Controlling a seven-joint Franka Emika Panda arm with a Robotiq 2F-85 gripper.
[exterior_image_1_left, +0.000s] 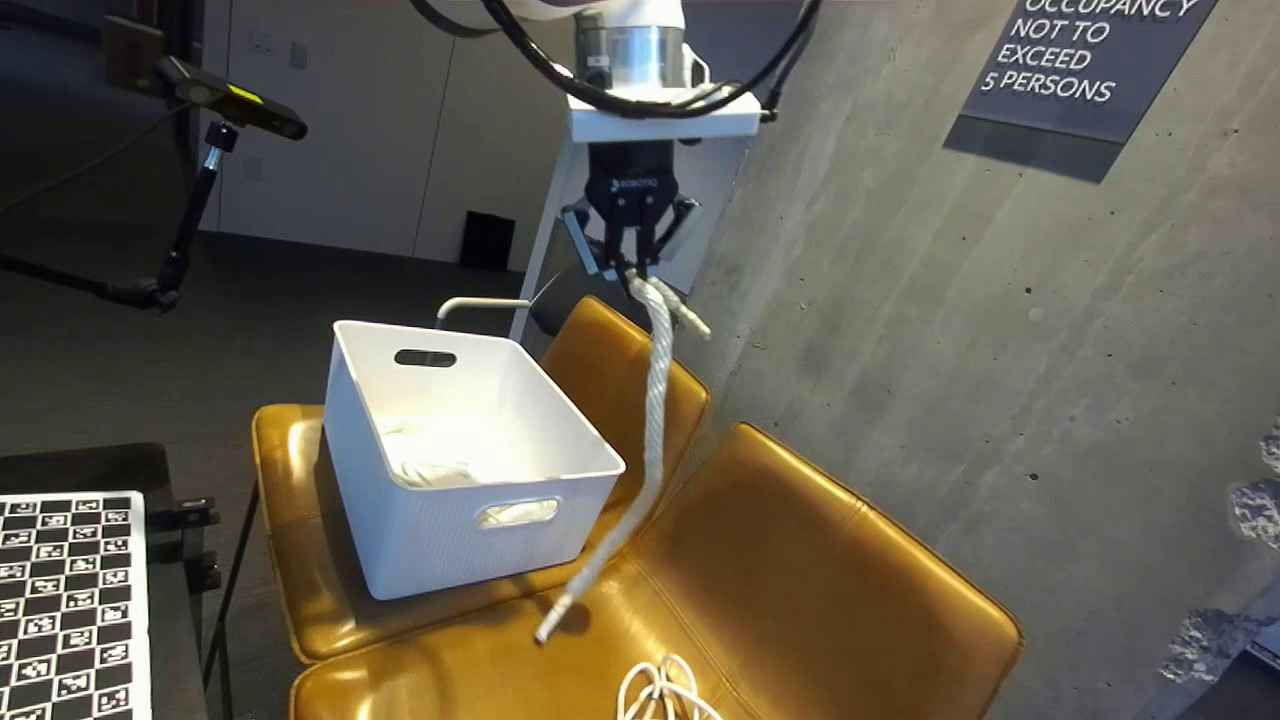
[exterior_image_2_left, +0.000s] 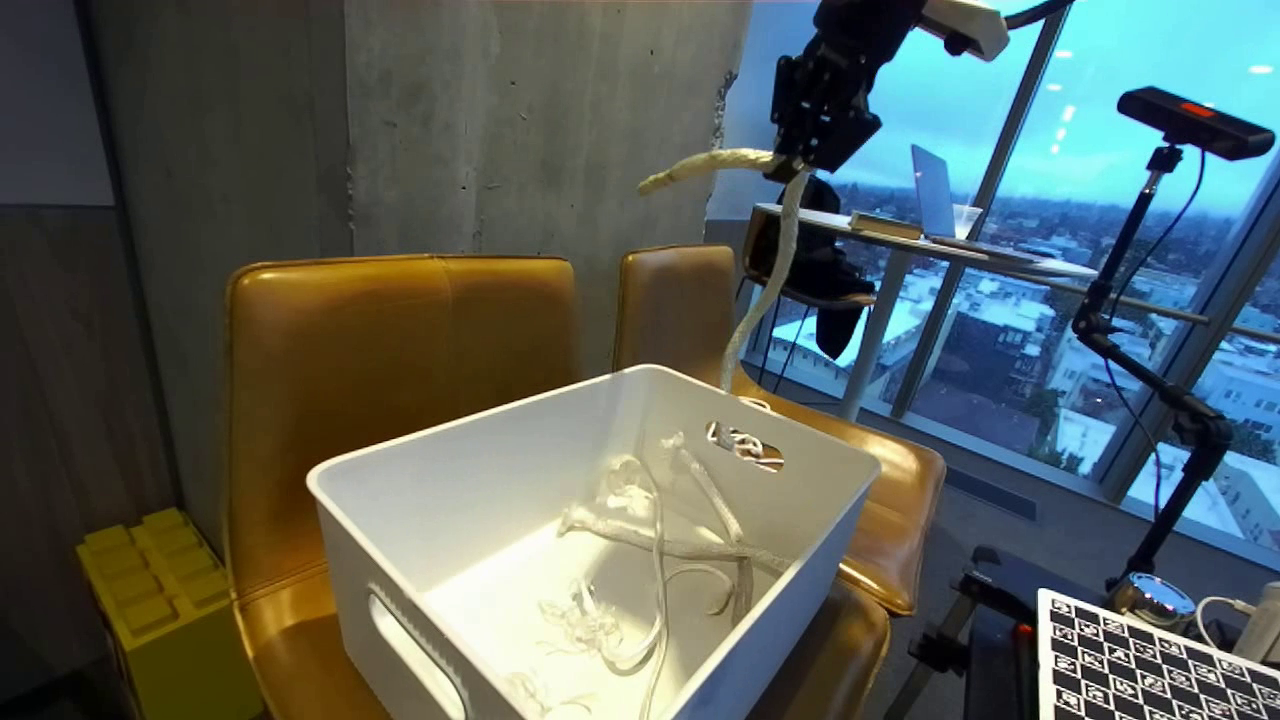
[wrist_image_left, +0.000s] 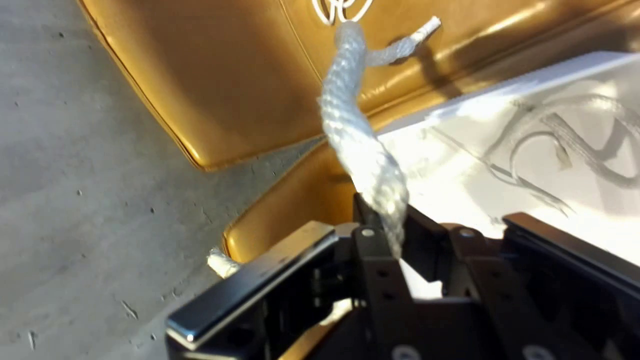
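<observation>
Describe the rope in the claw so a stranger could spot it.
Find the tan chairs beside the concrete wall; one carries a white bin. Above them, the claw pinches a thick, pale rope, whose long end dangles beside the bin while a short end juts out. Unlike the ropes inside the bin and the thin white cord on the next chair, this one hangs from the claw.

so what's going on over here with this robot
A robot arm grips a pale rope between its fingers. The long end dangles over a brown chair where a looped white cord lies; the short end sticks out to one side. A white bin sits on the neighbouring chair, with more rope inside.
</observation>
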